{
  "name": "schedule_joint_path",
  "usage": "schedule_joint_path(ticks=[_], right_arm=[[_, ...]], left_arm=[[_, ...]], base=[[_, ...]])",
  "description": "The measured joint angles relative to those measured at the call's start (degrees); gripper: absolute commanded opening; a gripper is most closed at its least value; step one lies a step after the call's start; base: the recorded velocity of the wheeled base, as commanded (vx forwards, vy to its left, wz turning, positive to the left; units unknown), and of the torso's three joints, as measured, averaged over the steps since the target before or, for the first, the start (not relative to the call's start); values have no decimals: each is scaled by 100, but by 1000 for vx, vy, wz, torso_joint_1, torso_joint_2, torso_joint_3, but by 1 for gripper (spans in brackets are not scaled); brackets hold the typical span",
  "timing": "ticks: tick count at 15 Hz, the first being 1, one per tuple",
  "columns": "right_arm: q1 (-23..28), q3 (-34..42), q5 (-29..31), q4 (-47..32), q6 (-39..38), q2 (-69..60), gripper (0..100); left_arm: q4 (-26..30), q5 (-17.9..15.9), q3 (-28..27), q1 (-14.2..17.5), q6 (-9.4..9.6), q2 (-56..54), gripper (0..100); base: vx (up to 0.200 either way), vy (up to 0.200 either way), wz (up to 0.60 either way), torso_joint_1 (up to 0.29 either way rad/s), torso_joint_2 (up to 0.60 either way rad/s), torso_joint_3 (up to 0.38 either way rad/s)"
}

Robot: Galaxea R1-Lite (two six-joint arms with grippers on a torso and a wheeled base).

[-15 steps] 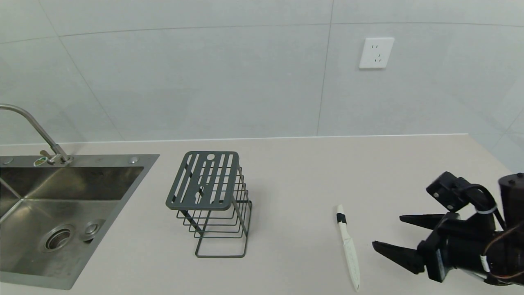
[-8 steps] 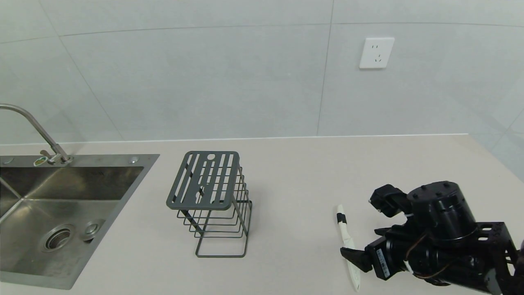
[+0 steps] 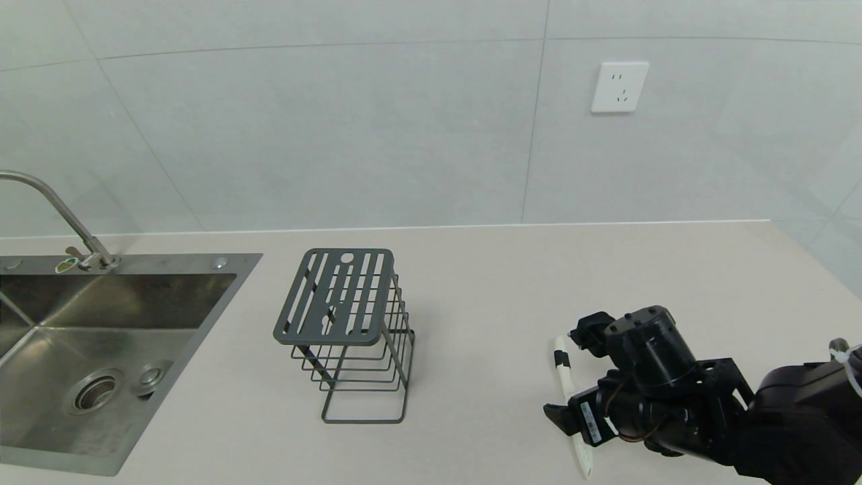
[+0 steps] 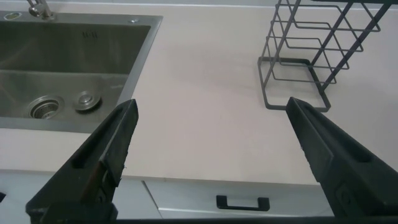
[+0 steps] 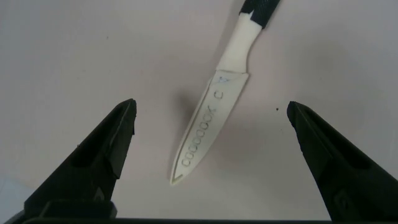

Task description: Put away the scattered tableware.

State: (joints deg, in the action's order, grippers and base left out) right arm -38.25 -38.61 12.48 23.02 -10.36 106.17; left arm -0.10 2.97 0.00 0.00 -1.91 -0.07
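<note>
A white knife (image 3: 560, 357) with a black band on its handle lies on the counter at the right, its tip toward the front edge. My right gripper (image 3: 572, 399) hangs open just over it, pointing down. In the right wrist view the knife (image 5: 214, 112) lies between the two spread fingers, untouched. A dark wire rack (image 3: 350, 330) with a slotted top stands at the counter's middle. My left gripper (image 4: 211, 106) is open and holds nothing, above the counter's front edge between the sink (image 4: 62, 62) and the rack's base (image 4: 298, 62).
The steel sink (image 3: 81, 350) with its faucet (image 3: 60, 212) takes up the left of the counter. A wall outlet (image 3: 619, 86) sits high at the right. Bare counter lies between rack and knife. A drawer handle (image 4: 242, 202) shows below the front edge.
My right arm has swung left and turned its gripper downward, from beside the knife to directly over it. The knife and rack have not moved.
</note>
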Motion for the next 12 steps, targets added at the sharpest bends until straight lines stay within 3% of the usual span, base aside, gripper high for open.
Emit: schedule_joint_path(ticks=[12], right_arm=[[132,-579,180,30,16,828,100]], left_arm=[[-4,0,0,0,0,0,100]], base=[[0,0,0,0,0,0]])
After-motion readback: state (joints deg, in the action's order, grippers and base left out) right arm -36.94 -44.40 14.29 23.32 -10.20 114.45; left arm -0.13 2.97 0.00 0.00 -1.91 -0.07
